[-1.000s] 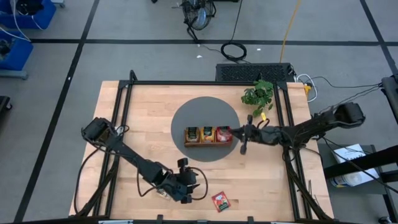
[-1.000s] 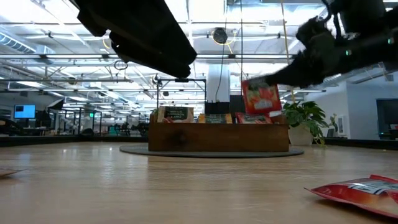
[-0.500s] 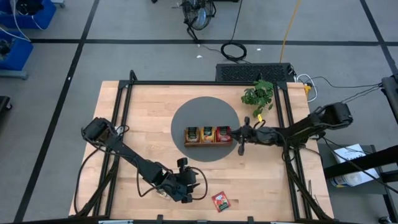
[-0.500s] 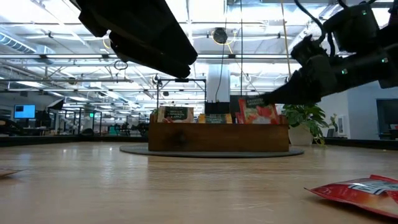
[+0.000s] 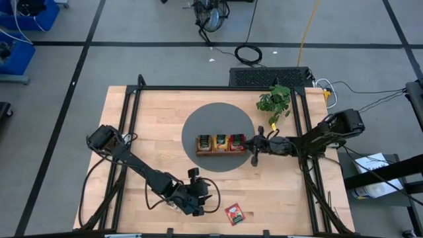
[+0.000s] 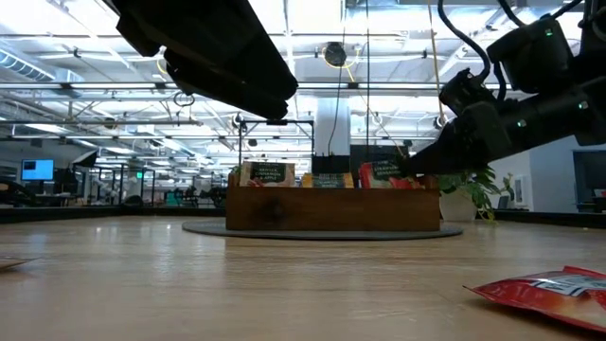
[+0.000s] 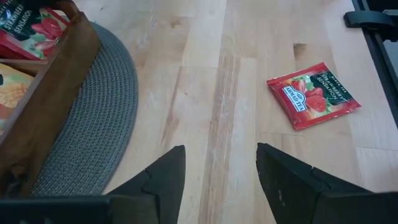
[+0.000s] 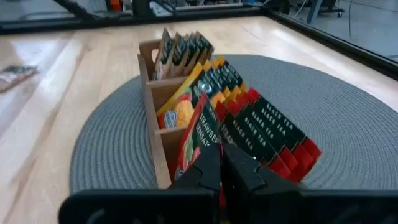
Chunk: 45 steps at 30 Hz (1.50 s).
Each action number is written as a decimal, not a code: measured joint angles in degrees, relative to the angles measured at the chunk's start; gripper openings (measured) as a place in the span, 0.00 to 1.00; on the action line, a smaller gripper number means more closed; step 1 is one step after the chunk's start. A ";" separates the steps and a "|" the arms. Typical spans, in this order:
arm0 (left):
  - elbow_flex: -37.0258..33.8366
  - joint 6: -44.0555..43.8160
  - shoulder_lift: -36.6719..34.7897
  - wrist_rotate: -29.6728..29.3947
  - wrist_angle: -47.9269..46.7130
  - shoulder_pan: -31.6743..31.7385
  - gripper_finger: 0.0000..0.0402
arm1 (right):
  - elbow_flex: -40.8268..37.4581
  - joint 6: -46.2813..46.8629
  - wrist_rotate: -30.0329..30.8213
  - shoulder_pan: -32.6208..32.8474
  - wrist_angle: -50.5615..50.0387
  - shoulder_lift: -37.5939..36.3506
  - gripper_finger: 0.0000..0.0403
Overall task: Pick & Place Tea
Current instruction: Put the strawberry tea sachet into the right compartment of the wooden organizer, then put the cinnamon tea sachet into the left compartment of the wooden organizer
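A brown wooden tray point(image 5: 221, 143) stands on a round grey mat point(image 5: 218, 119). It holds green, orange-yellow and red tea sachets standing on edge. My right gripper point(image 5: 251, 144) is at the tray's right end, shut on a red strawberry sachet point(image 8: 194, 140) that stands in the right-end compartment among other red sachets point(image 8: 273, 137). Another red sachet point(image 5: 234, 213) lies flat on the table near the near edge. My left gripper point(image 7: 217, 180) hovers open over bare wood left of that sachet point(image 7: 313, 94). My right gripper pinches the red strawberry sachet between its two fingers point(image 8: 208, 171) at the edge nearest the gripper point(image 8: 200, 155). The fingers come from the table's right, slanting slightly down. The sachet stands on edge, its lower part inside the tray's right-end compartment point(image 6: 383, 172).
A small potted plant point(image 5: 274, 99) stands on the table behind the right arm. Black frame rails point(image 5: 129, 125) run along the table's left and right sides. Bare wood lies between the mat and the near edge.
My right gripper has moved down and toward the table's left. It has carried the red sachet from above the tray's right end down into the right-end compartment, still shut on it. The left arm has kept still.
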 joint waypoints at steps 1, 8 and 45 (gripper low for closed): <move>0.00 0.00 0.00 -0.01 0.01 -0.04 0.50 | 0.00 0.13 -0.01 0.02 0.38 -0.01 0.01; -0.01 -1.64 0.00 -4.14 -1.01 -2.19 0.50 | 0.00 -2.36 -0.09 0.26 2.06 -0.01 0.20; -0.04 -56.72 4.09 -2.98 -26.29 -21.79 0.36 | 25.35 -18.09 -3.24 30.15 -11.91 17.01 0.05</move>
